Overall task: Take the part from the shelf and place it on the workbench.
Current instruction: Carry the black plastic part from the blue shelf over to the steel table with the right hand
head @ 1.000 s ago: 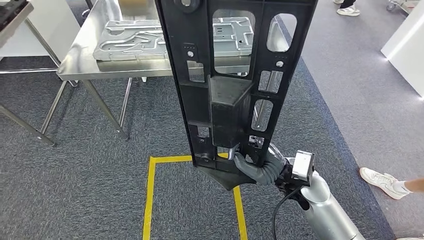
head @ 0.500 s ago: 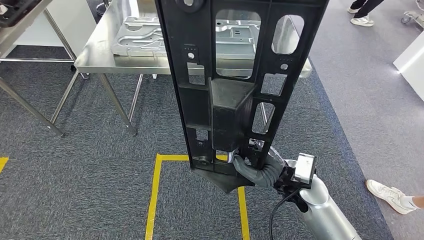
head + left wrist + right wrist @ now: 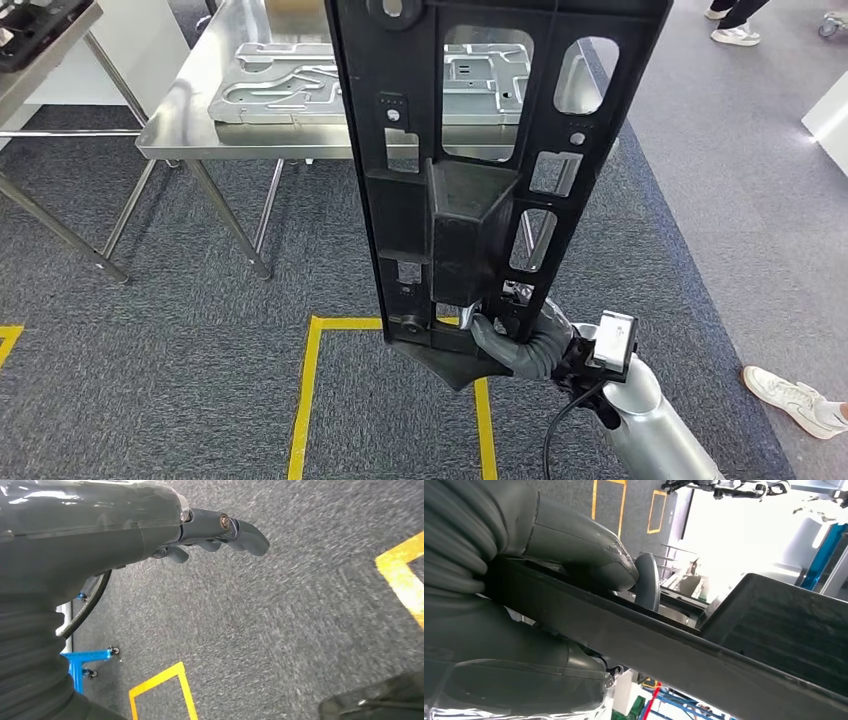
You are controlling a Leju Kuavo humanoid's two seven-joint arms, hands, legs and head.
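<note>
My right hand [image 3: 515, 340] grips the long black plastic frame panel [image 3: 480, 170] at its bottom edge, upright before the steel workbench [image 3: 190, 120]. It looks stiff but top-heavy, likely to sway. My left hand [image 3: 220, 530] hangs empty, fingers loosely curled.

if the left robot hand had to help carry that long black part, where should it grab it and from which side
Probably the black part's left long edge, beside the small cutouts above the right robot hand, coming in from the robot's left. The part stands upright, held only at its bottom end, and the left robot hand hangs free over the carpet.
</note>
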